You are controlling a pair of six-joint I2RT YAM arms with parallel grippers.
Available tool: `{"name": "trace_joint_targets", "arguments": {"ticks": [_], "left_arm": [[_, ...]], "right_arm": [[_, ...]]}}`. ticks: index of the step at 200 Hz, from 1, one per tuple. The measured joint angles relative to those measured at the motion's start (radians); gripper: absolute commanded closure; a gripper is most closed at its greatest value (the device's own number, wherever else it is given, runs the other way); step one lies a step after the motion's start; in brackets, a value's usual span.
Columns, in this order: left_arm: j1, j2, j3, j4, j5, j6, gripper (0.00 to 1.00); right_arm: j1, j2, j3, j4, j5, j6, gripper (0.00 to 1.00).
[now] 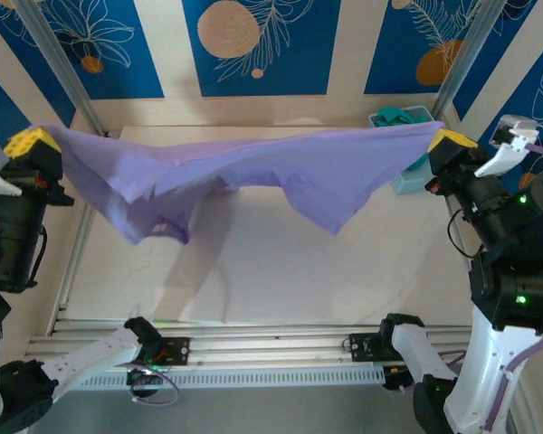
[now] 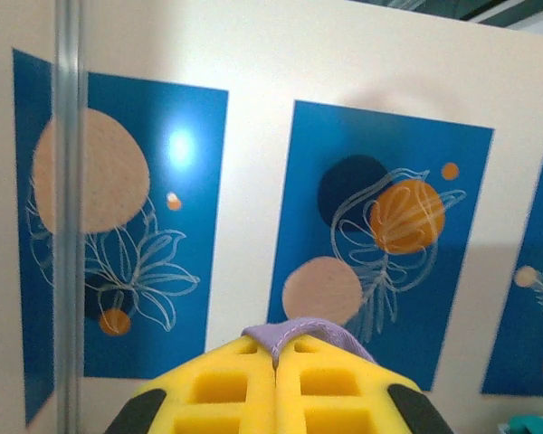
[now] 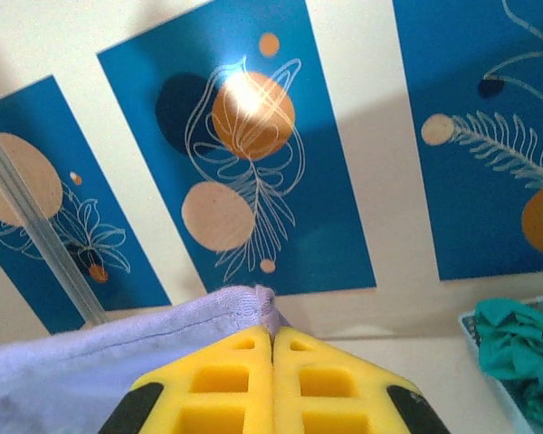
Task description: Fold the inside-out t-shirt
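The left gripper point(image 1: 32, 142) and the right gripper point(image 1: 451, 140) each pinch the t-shirt point(image 1: 281, 172) firmly, and it hangs stretched above the tabletop point(image 1: 281, 271) from left edge to right. I think it should be lowered evenly and kept taut.

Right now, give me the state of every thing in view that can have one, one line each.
t-shirt, held up and stretched wide, middle sagging over the table.
left gripper, shut on one end of the t-shirt.
right gripper, shut on the other end of the t-shirt.
teal garment, crumpled in the bin.
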Motion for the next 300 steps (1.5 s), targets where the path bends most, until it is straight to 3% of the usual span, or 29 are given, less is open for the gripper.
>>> {"name": "trace_joint_targets", "arguments": {"ticks": [17, 43, 60, 102, 136, 176, 222, 257, 300], "left_arm": [[0.062, 0.129, 0.066, 0.016, 0.006, 0.027, 1.00], [0.283, 0.403, 0.180, -0.008, 0.126, 0.007, 1.00], [0.381, 0.595, 0.258, -0.031, 0.199, 0.000, 1.00], [0.494, 0.877, 0.462, -0.138, 0.307, -0.008, 1.00], [0.502, 0.801, 0.505, -0.163, 0.359, -0.015, 1.00], [0.502, 0.460, 0.383, -0.137, 0.428, -0.047, 1.00], [0.502, 0.196, 0.404, -0.095, 0.489, -0.072, 1.00], [0.502, 0.196, 0.510, -0.078, 0.492, -0.063, 1.00], [0.502, 0.385, 0.561, -0.042, 0.430, -0.009, 1.00]], "right_arm": [[0.000, 0.039, 0.016, -0.003, 0.005, -0.010, 1.00], [0.000, 0.179, -0.001, 0.040, 0.004, -0.010, 1.00], [0.008, 0.304, -0.010, 0.086, 0.004, -0.016, 1.00], [0.032, 0.522, -0.010, 0.130, 0.004, -0.036, 1.00], [0.043, 0.501, 0.036, 0.105, 0.005, -0.071, 1.00], [0.042, 0.320, 0.076, 0.064, 0.021, -0.103, 1.00], [0.042, 0.125, 0.191, -0.011, 0.047, -0.122, 1.00], [0.042, 0.088, 0.306, -0.042, 0.066, -0.145, 1.00], [0.042, 0.162, 0.319, -0.052, 0.105, -0.192, 1.00]]}}
